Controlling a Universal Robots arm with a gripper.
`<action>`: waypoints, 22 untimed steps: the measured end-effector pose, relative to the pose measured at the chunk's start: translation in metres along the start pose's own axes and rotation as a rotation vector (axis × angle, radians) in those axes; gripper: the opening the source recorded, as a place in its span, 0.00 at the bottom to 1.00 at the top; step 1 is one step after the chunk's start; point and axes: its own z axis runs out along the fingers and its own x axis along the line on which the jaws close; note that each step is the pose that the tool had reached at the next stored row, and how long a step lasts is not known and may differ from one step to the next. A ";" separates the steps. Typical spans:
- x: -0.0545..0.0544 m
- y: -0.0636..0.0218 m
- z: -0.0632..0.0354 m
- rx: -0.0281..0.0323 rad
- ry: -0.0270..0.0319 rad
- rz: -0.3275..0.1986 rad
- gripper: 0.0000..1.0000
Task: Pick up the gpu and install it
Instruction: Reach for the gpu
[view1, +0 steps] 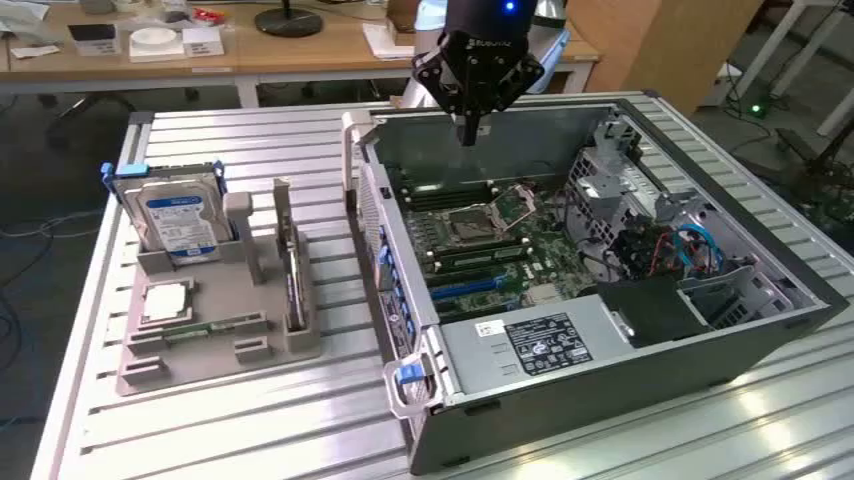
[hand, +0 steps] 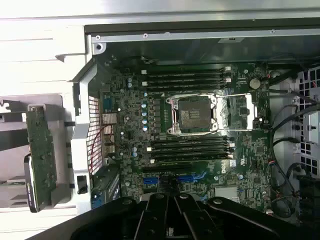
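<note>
The pincer (view1: 467, 133) is seen shut, with nothing held between its fingers, and is poised above the motherboard in the open computer case (view1: 641, 370), toward the far edge of the bench (view1: 200, 430). The gpu (view1: 288, 255) is stood on edge in a grey holder (view1: 200, 355) just beside the case, on the side toward the bench edge at the exterior view's left. From the pincer it is found lower, toward that edge and toward the near edge, well apart from the fingers. Its long axis is laid alongside the case's side wall, from far edge toward near edge. A hard drive (view1: 174, 215) is stood in the same holder, farther from the case.
</note>
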 end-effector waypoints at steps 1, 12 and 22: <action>0.000 0.0000 0.0000 0.0000 0.0000 0.000 0.11; 0.010 -0.0007 -0.0002 -0.0001 -0.0001 0.000 0.11; 0.026 -0.0019 -0.0007 0.0001 0.0000 0.000 0.11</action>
